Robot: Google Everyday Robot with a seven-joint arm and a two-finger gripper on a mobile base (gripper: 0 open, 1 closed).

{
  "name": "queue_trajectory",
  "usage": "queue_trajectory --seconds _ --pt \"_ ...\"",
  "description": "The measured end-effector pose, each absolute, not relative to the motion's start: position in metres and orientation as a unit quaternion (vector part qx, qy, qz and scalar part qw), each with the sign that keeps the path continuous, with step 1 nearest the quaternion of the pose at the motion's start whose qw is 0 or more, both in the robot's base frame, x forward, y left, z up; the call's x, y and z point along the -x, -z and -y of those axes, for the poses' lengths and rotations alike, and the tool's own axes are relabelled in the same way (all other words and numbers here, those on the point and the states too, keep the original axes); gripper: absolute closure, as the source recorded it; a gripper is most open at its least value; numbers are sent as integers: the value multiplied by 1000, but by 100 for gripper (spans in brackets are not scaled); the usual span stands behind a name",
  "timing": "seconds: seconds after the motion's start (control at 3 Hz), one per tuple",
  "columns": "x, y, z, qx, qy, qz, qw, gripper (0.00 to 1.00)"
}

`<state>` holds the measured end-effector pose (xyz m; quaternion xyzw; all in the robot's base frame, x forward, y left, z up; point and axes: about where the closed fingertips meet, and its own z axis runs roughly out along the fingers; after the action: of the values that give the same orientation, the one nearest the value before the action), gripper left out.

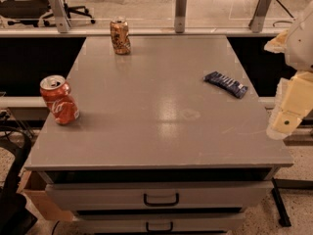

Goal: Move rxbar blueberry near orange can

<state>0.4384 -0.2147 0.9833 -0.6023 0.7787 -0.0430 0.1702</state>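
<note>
The rxbar blueberry, a flat dark blue bar with pale lettering, lies on the grey table top at the right side. The orange can, orange-gold with a mottled pattern and silver top, stands upright at the far edge, left of centre. My gripper hangs off the table's right edge, cream-coloured, right of and nearer to the camera than the bar, apart from it. It holds nothing that I can see.
A red Coca-Cola can stands at the table's left edge. Drawers with black handles sit under the front edge. A glass railing with metal posts runs behind the table. Office chairs stand at the far left.
</note>
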Motion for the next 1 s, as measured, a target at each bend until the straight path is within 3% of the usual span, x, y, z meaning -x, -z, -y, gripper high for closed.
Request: queue_trajectory --seconds 0.33,1.0 --pt "-440 -984 215 601 43 -779 175 0" --pt "-485 -957 230 551 8 -796 251 0"
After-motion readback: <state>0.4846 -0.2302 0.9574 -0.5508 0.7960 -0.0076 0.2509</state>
